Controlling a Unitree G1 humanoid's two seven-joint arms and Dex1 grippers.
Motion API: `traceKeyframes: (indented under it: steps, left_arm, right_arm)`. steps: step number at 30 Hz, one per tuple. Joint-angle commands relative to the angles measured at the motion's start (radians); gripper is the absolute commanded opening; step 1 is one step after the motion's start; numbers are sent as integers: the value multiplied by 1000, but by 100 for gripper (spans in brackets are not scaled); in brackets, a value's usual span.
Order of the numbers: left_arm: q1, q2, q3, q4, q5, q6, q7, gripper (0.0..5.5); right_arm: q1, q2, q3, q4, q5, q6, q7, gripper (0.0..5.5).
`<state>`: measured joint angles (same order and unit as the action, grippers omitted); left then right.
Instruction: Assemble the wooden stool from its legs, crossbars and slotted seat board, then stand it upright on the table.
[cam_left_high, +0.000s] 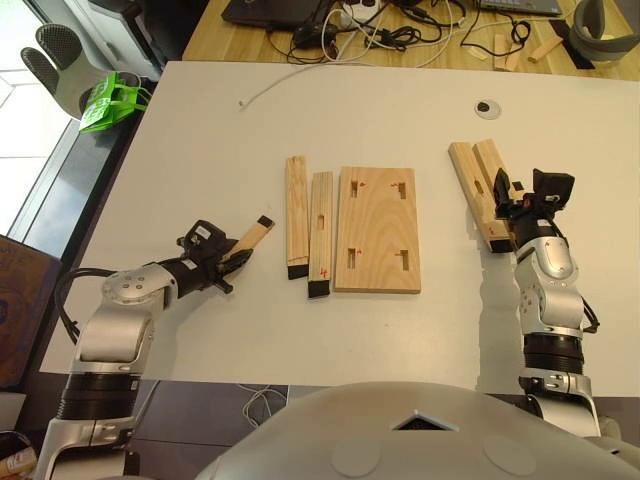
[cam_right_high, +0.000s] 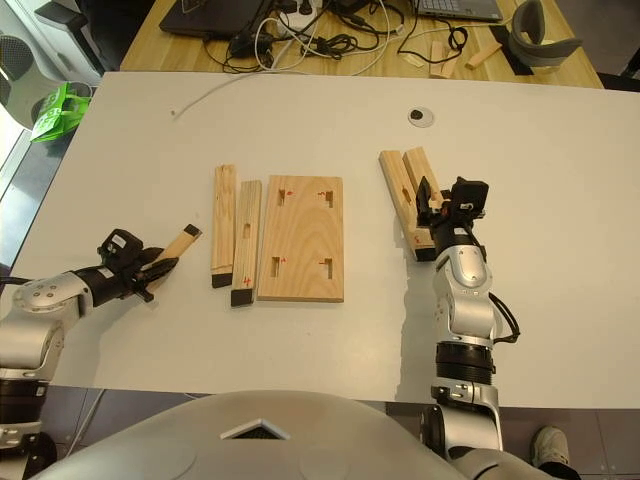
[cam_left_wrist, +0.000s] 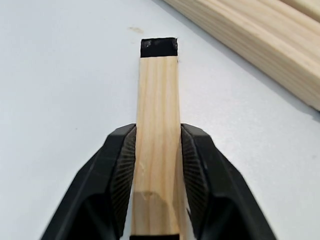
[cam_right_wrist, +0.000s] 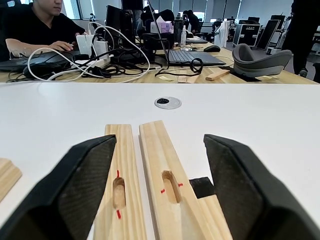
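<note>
Crossbar (cam_left_high: 255, 235) work sits at about 8 o'clock from the seat board (cam_left_high: 378, 230), near the white table's (cam_left_high: 200, 130) left edge. The left gripper (cam_left_high: 228, 262) has its jaws closed on this short stick, with the ribbed pads pressed against both of its long sides. The stick's free end is black and points toward 1 o'clock. That end lies low over the table, though contact cannot be confirmed.

At 9 o'clock of the board, just beside it, two legs (cam_left_high: 296, 215) lie flat and side by side, running 12 to 6 o'clock. Their black ends are at 6 o'clock, and the one nearer the board sits a little lower. A slot shows in the nearer one.

The board lies flat in the middle of the table. It has four slots with red marks, two toward 12 o'clock and two toward 6 o'clock.

At 2 o'clock of the board, well apart from it, a second pair of legs (cam_left_high: 478, 190) lies side by side with a narrow gap between them, tilted slightly toward 11 o'clock. Each has a slot with a red mark.

The right gripper (cam_right_wrist: 160, 141) hangs over the 6 o'clock end of this pair with its jaws spread wide, one on either side of both pieces and gripping nothing.

A round cable port (cam_left_high: 486, 107) sits in the table at 1 o'clock.
</note>
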<state>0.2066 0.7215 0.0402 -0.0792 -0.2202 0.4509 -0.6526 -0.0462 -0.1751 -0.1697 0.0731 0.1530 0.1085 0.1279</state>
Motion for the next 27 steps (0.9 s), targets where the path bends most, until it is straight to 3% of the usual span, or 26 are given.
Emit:
traceKeyframes:
  steps: [1, 6, 11, 18, 27]
  left_arm:
    - [45, -36, -38, 83, 39, 2, 12, 130]
    - [-118, -123, 15, -87, -38, 21, 88, 130]
    - [-396, -248, 3, -181, -38, -51, 187, 130]
    - [-460, -419, -115, -128, 3, -232, 214, 130]
    - [-489, -445, -131, -43, 23, -326, 174, 130]
  right_arm:
    - [-33, -13, 0, -39, 6, 24, 9, 326]
    - [-156, -24, 2, -103, 60, 119, 42, 326]
    - [-277, 33, 7, -235, 311, 404, 95, 412]
    - [-491, 214, -67, -136, 671, 623, 60, 531]
    - [-588, 272, 0, -74, 774, 712, 129, 534]
